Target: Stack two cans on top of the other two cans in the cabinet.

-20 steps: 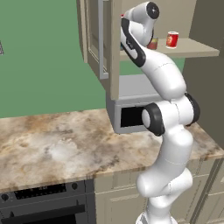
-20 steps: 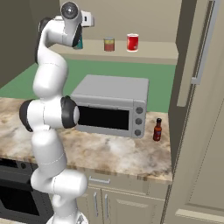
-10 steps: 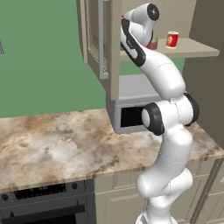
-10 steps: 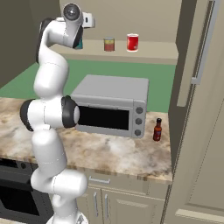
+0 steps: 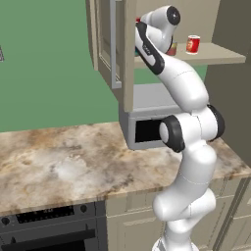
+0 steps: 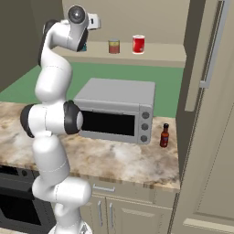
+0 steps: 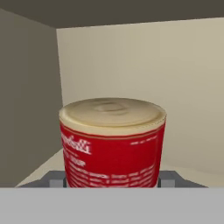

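Nearest us, a red can [image 7: 113, 146] sits squarely between our gripper's fingers [image 7: 56, 179], seemingly clasped for stacking. Beyond, at two o'clock on the cabinet shelf [image 6: 160, 54], stand the orange-tan can [image 6: 114, 46] and another red can [image 6: 138, 44].

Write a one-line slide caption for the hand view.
Close-up of a red can with a pale lid and white lettering between the tool's fingertips, inside the beige cabinet.

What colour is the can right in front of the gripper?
Red with white lettering and a cream-tan lid; clearest in the hand view.
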You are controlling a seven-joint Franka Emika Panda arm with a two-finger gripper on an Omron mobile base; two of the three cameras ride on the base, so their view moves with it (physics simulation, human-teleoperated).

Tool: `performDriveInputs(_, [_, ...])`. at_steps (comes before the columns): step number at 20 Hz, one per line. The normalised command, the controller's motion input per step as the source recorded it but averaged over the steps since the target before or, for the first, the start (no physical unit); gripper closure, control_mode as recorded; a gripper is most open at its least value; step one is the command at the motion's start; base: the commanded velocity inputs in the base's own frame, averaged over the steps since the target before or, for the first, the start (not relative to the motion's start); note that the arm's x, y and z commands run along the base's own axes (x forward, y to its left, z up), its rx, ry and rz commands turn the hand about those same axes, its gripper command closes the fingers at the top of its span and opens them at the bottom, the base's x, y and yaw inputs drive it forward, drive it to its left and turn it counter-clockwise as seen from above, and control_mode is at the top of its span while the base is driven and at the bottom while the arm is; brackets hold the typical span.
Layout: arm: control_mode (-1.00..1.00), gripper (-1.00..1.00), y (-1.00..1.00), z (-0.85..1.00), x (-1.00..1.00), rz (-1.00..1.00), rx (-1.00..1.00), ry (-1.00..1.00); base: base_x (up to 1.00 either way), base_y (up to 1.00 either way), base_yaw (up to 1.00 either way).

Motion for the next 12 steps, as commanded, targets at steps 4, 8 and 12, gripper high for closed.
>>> performDriveInputs(4, [-1.0,1.0,0.01,-0.12,0.02,0.0,-0.01,0.0,0.0,0.0,0.0])
performDriveInputs(8, [-1.0,1.0,0.0,-0.05,0.07,0.0,0.0,0.0,0.0,0.0,0.0])
performDriveInputs(12, [-1.0,1.0,0.0,-0.03,0.06,0.0,0.0,0.0,0.0,0.0,0.0])
